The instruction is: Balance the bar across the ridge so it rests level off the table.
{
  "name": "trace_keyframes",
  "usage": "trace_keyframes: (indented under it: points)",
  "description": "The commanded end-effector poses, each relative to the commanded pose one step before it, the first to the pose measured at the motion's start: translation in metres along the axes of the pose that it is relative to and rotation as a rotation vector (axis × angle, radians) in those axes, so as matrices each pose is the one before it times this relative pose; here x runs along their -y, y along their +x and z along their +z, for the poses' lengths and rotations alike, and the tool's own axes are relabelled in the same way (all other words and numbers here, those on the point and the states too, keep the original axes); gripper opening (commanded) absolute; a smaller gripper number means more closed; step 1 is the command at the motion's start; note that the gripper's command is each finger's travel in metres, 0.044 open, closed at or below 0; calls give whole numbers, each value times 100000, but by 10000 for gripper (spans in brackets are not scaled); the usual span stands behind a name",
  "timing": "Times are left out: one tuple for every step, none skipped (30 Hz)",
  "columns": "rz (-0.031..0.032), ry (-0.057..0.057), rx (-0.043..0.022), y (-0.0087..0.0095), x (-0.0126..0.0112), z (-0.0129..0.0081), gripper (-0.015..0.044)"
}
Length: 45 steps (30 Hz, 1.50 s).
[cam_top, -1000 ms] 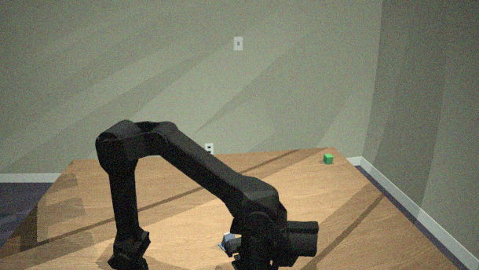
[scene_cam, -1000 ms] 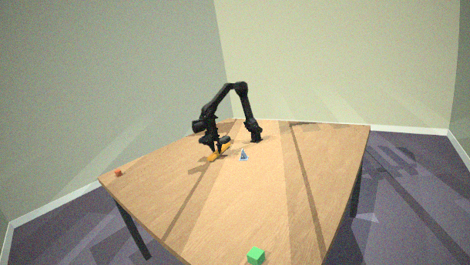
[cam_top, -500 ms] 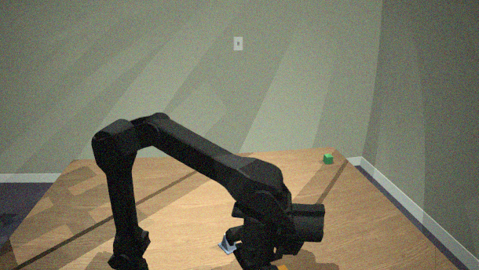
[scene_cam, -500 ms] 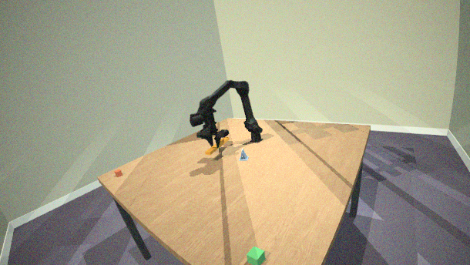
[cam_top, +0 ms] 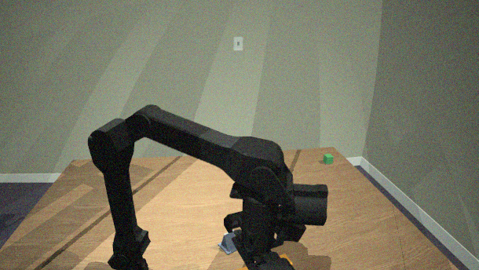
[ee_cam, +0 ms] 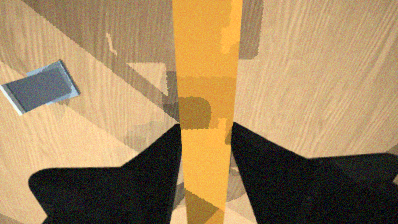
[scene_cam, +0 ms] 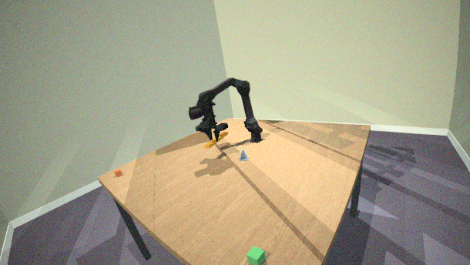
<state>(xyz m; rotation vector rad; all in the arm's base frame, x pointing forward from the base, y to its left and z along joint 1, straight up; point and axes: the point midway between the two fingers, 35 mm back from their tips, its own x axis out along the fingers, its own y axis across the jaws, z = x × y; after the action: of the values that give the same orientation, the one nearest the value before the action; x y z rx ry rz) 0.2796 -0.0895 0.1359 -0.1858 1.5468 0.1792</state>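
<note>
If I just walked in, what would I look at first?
First, the big black robot arm bent over the far end of the wooden table, with its gripper squeezing a long orange bar lifted off the wood. Next, the little blue-grey ridge standing beside it, not under the bar yet. A bright green cube sits at the table's near edge, and a small red one at the left corner.
</note>
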Motion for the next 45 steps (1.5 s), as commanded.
trace_keyframes:
  points:
    - [-782, -576, 748, -1487, 14, -75, 0]
    - [0, -12, -11, -202, -21, -36, 0]
    - [0, -7, -6, -121, -13, -22, 0]
    - [0, -2, -2, -40, -4, -7, 0]
    - [5, 475, 3, -1, -55, 34, 0]
    - [15, 1426, 10, -2, -167, 102, 0]
    - [26, 2376, 15, -3, -282, 163, 0]
    - [32, 2882, 17, -3, -349, 185, 0]
    - [33, 2882, 16, -3, -357, 171, 0]
    - [33, 2882, 14, -3, -361, 154, 0]
    - [34, 2883, 13, -3, -367, 138, 0]
    - [34, 2883, 11, -3, -373, 123, 0]
    - [35, 2883, 10, -3, -378, 107, 0]
    - [35, 2883, 8, -3, -382, 91, 0]
    - [36, 2956, 7, -4, -387, 73, 0]
    - [36, 2962, 5, -4, -390, 56, 0]
    - [36, 2962, 3, -4, -392, 40, 0]
    - [36, 2962, 2, -4, -394, 23, 0]
    - [36, 2962, 0, -4, -394, 6, 0]
    - [36, 3053, -2, -4, -393, -15, 0]
    - [36, 3060, -3, -4, -393, -32, 0]
    - [36, 3060, -5, -4, -391, -50, 0]
    - [36, 3060, -7, -4, -389, -67, 0]
    - [35, 3060, -8, -4, -385, -84, 0]
    - [35, 3176, -10, -5, -378, -108, 0]
    - [34, 3185, -12, -5, -374, -125, 0]
    - [34, 3185, -14, -5, -368, -142, 0]
    - [33, 3185, -15, -4, -361, -158, 0]
    - [32, 3185, -17, -4, -353, -174, 0]
    - [31, 3344, -19, -5, -337, -201, 0]
    - [30, 3358, -21, -5, -329, -218, 0]
    - [29, 3358, -22, -5, -318, -233, 0]
    - [28, 3358, -23, -5, -306, -247, 0]
    - [26, 3358, -25, -5, -294, -261, 0]
    - [24, 3604, -28, -6, -263, -293, 0]
    - [22, 3627, -29, -6, -249, -308, 0]
    - [21, 3627, -30, -6, -233, -319, 0]
    - [19, 3627, -31, -6, -217, -330, 0]
    - [17, 3627, -32, -6, -200, -340, 0]
    - [10, 3659, -32, -7, -116, -343, 0]
    - [9, 3684, -32, -7, -99, -350, 0]
    - [7, 3684, -33, -6, -81, -353, 0]
    - [5, 3684, -33, -6, -63, -356, 0]
    - [4, 3684, -33, -6, -45, -357, 0]
    - [-15, 3636, -27, -9, 182, -308, 0]
